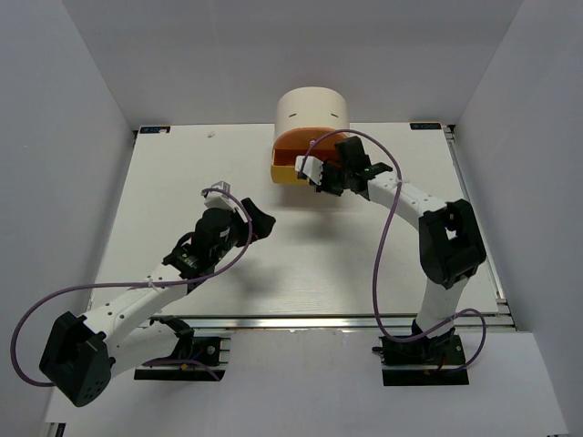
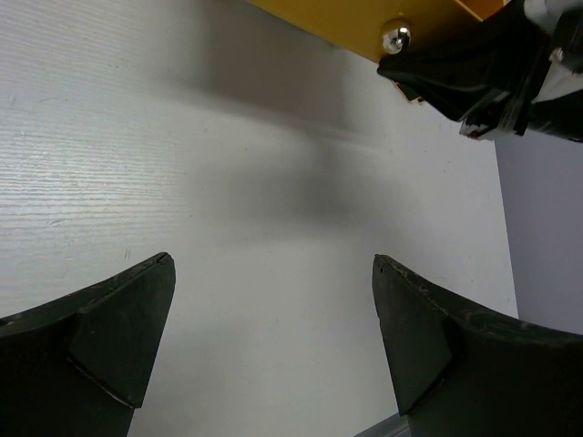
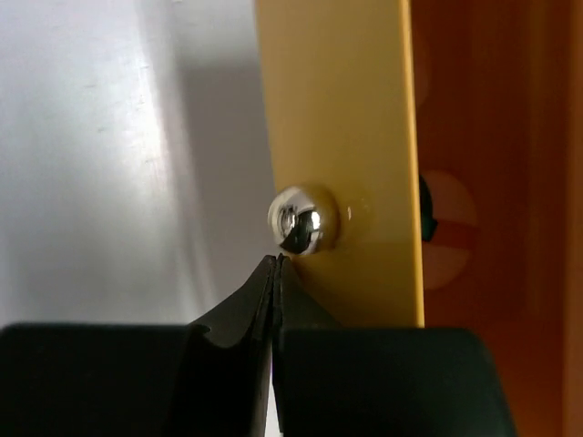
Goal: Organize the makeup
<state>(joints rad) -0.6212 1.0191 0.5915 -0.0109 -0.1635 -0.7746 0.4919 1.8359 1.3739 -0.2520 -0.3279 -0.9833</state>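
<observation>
Right pincer (image 3: 276, 270) clenched empty against knob (image 3: 303, 218) of yellow drawer (image 3: 337, 127), probably to shift it; left pincer (image 2: 273, 269) released, hovering.

The cream cabinet's (image 1: 310, 107) yellow drawer (image 3: 337, 109) carries a silver knob (image 3: 303, 218).

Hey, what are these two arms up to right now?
The right gripper is shut, its tips pressed together right at the silver knob of the yellow drawer. That drawer sticks out from the cream cabinet at the far edge of the table. The left gripper hangs open above the table, holding nothing.
</observation>
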